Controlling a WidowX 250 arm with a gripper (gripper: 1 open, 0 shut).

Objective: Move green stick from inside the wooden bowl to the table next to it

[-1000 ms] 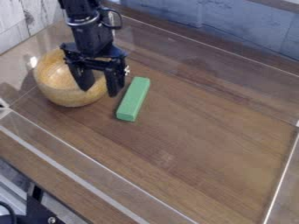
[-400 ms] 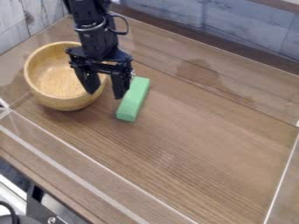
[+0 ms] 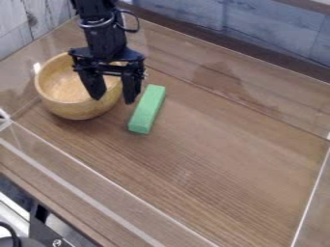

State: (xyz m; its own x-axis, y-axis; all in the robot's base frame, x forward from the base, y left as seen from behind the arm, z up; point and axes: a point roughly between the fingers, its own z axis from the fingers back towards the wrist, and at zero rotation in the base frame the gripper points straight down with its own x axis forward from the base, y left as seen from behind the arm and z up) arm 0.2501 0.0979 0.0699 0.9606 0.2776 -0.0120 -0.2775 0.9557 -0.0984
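You will find the green stick [image 3: 147, 108] lying flat on the table [image 3: 233, 135], just beside the wooden bowl [image 3: 65, 92] on its right-hand side in the camera view and outside its rim; judged from this placement, the transfer appears not yet made. The gripper [image 3: 110, 93] points downward above the near right edge of the bowl, its two dark fingers spread wide apart with nothing between them. Treat the stick as a rigid rectangular bar with flat, matte faces and squared ends; it looks light and solid, and should not flex or deform under a pinch. Should you need to take hold of it, close across the two long side faces near the middle of its length, where the parallel surfaces give the fingers an even seat and the bar will not pivot. Avoid gripping near one end, as the bar would likely tilt. The matte finish suggests moderate friction, so slippage is unlikely with a centred grasp. The bowl is round, light tan wood with thick walls and a smooth rounded rim; its interior is visibly empty. The table is dark brown with a pronounced wood grain and a slightly glossy surface, bordered by clear plastic walls [image 3: 77, 193] that reflect light along the edges.
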